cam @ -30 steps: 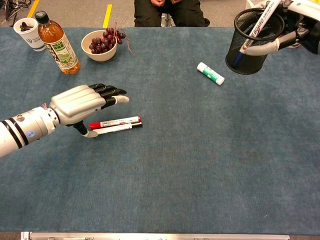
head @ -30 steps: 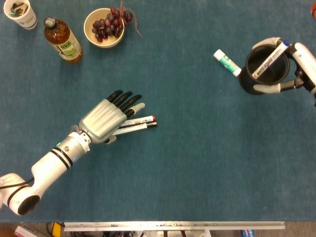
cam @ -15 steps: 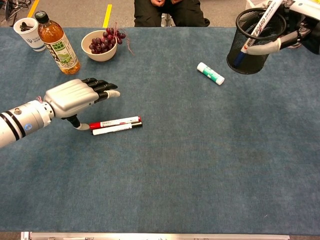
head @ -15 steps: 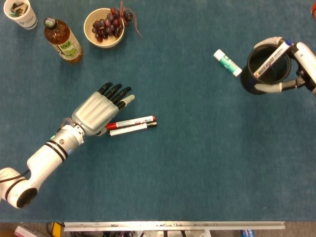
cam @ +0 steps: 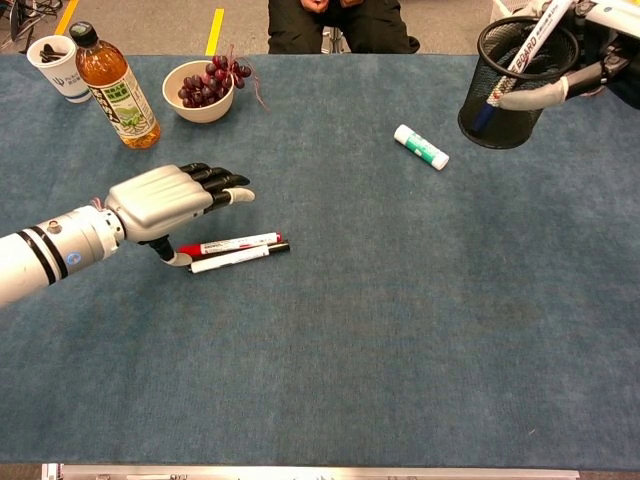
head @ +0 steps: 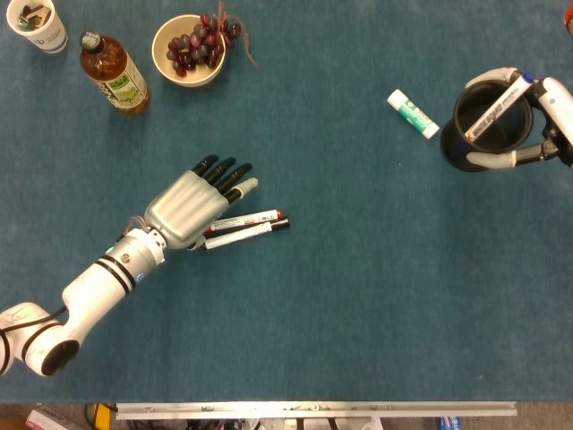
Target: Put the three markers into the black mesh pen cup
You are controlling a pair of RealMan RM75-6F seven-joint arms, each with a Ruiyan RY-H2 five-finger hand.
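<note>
Both views are evenly and brightly lit by diffuse overhead light, so that the blue surface shows uniform tone and objects cast only faint, soft shadows, as beneath the left hand and beside the two markers in the chest view. Mild specular sheen appears on the silver back of that hand and on the amber bottle, without blown-out glare. Focus is sharp across both frames with no evident motion blur; the chest view shows slight perspective convergence toward the far edge, where the floor appears somewhat brighter.
</note>
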